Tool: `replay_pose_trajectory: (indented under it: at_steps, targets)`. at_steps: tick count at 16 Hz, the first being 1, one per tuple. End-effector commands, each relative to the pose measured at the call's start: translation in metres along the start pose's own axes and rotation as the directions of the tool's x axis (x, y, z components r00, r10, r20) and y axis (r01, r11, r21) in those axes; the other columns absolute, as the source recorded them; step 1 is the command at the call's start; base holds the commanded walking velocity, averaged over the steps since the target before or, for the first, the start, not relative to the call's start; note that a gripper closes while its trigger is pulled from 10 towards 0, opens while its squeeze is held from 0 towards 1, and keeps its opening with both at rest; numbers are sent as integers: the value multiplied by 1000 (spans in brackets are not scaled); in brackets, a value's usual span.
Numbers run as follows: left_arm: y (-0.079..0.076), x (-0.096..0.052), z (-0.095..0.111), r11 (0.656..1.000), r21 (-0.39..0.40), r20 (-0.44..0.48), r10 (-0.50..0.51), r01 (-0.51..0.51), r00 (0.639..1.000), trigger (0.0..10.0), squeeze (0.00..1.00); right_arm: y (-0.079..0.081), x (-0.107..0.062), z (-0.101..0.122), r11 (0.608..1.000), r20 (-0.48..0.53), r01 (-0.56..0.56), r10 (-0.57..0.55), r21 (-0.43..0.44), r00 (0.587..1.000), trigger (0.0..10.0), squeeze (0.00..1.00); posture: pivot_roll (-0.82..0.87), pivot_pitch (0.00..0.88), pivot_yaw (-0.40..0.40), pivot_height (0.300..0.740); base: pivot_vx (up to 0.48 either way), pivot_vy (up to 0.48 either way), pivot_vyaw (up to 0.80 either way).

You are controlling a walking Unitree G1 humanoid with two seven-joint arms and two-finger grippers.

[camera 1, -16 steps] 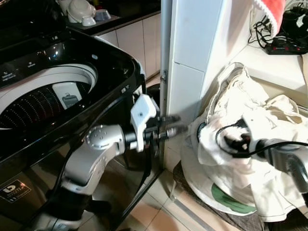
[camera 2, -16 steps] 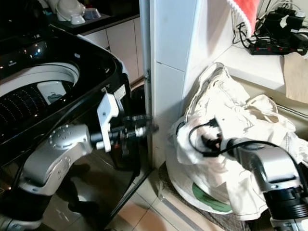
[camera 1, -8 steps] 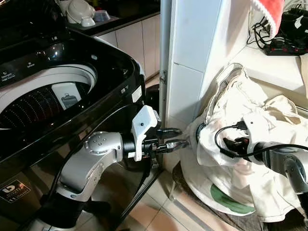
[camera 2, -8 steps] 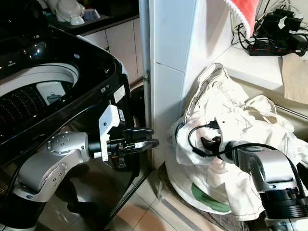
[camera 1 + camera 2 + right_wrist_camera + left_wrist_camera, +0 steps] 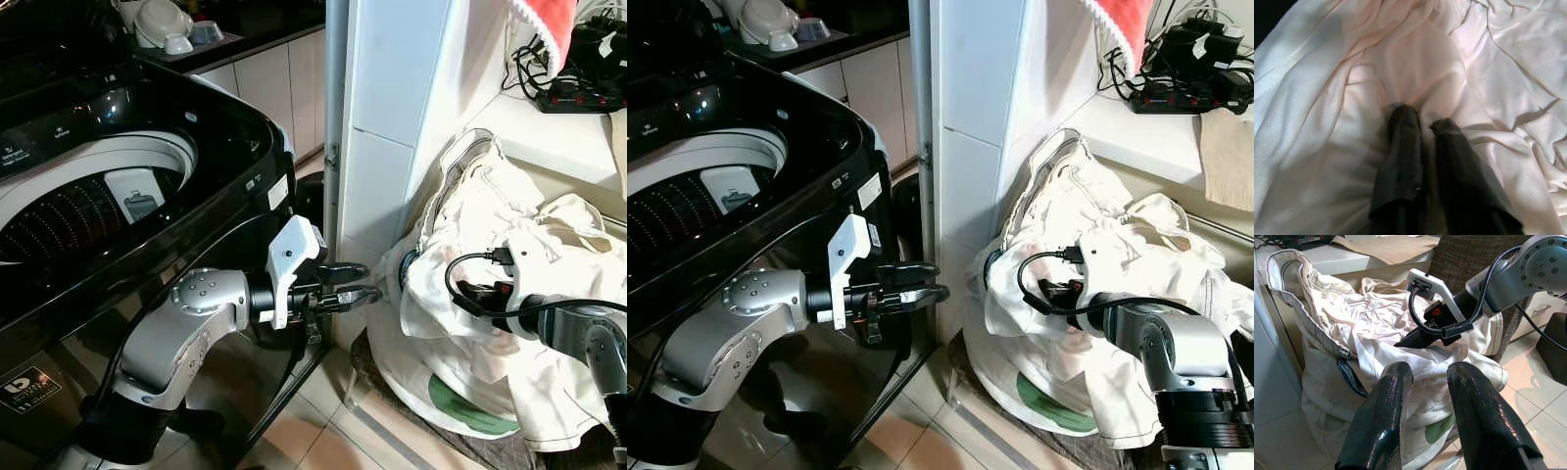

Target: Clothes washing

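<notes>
White laundry (image 5: 1415,73) swallows right claw (image 5: 1422,125) tips, nearly closed, pinching cloth | left claw (image 5: 355,284) parted, empty.

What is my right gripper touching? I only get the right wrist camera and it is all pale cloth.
Observer: The right gripper is pushed into the white clothes heaped in a laundry bag on a brown chair.
Operator: Where is the washer?
Observer: The washing machine stands to the robot's left, lid up, its drum showing.
Operator: What is my other arm doing?
Observer: The left gripper hangs between the machine and the bag, fingers apart, holding nothing.
Operator: What is behind the bag?
Observer: A white tiled pillar.
</notes>
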State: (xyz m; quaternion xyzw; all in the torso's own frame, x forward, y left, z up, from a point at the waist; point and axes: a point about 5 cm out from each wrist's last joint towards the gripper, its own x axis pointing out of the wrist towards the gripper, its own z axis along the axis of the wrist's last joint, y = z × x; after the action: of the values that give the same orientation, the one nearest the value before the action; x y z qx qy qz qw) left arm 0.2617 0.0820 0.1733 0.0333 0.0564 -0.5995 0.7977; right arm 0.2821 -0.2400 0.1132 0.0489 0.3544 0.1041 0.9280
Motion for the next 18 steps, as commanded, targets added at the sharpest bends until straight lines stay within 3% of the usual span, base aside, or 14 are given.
replay_pose_trajectory:
  at_steps: [1, 5, 8, 9, 10, 12, 13, 15, 17, 18]
  targets:
    - [-3, 1, 4, 1000, 17, -2, -19, 20, 1000, 10000, 0, -3, 1, -7, 1000, -25, 0, 0, 16, 1000, 0, 0, -53, 0, 50, 740, 0, 0, 0]
    - [-2, 1, 6, 1000, 16, 13, 5, -5, 1000, 10000, 0, -1, -4, 1, 998, 28, -49, 49, 28, 998, 0, 0, -52, 0, 48, 740, 0, 0, 0]
    - [9, 2, 15, 992, 37, 86, 115, -119, 990, 10000, 0, 13, -19, 30, 977, 203, -207, 191, 58, 960, 0, 0, -52, 0, 47, 740, 0, 0, 0]
    - [19, 1, 24, 978, 21, 165, 204, -210, 965, 10000, 0, 20, -31, 48, 957, 296, -285, 258, 50, 920, 0, 0, -52, 0, 47, 740, 0, 0, 0]
    - [26, 0, 34, 964, 12, 230, 254, -264, 939, 10000, 984, 29, -41, 64, 933, 372, -359, 322, 33, 871, 0, 0, -52, 0, 47, 740, 0, 0, 0]
    - [29, 3, 46, 958, 10, 309, 269, -286, 912, 10000, 1000, 46, -58, 86, 870, 464, -492, 442, -15, 767, 0, 0, -58, 0, 41, 740, 0, 0, 0]
    - [28, 6, 53, 960, 10, 355, 259, -281, 898, 10000, 1000, 58, -67, 98, 824, 513, -565, 502, -41, 696, 0, 0, -65, 0, 40, 740, 0, 0, 0]
    - [25, 11, 59, 966, -7, 405, 240, -260, 882, 10000, 1000, 67, -73, 108, 780, 553, -623, 542, -52, 633, 0, 0, -71, 0, 37, 740, 0, 0, 0]
    - [19, 27, 61, 974, -39, 418, 218, -222, 882, 10000, 1000, 92, -84, 123, 664, 610, -744, 618, -69, 495, 0, 0, -75, 0, 32, 740, 0, 0, 0]
    - [19, 29, 61, 974, -41, 419, 220, -223, 881, 10000, 1000, 96, -85, 125, 648, 613, -759, 629, -72, 479, 0, 0, -77, 0, 33, 740, 0, 0, 0]
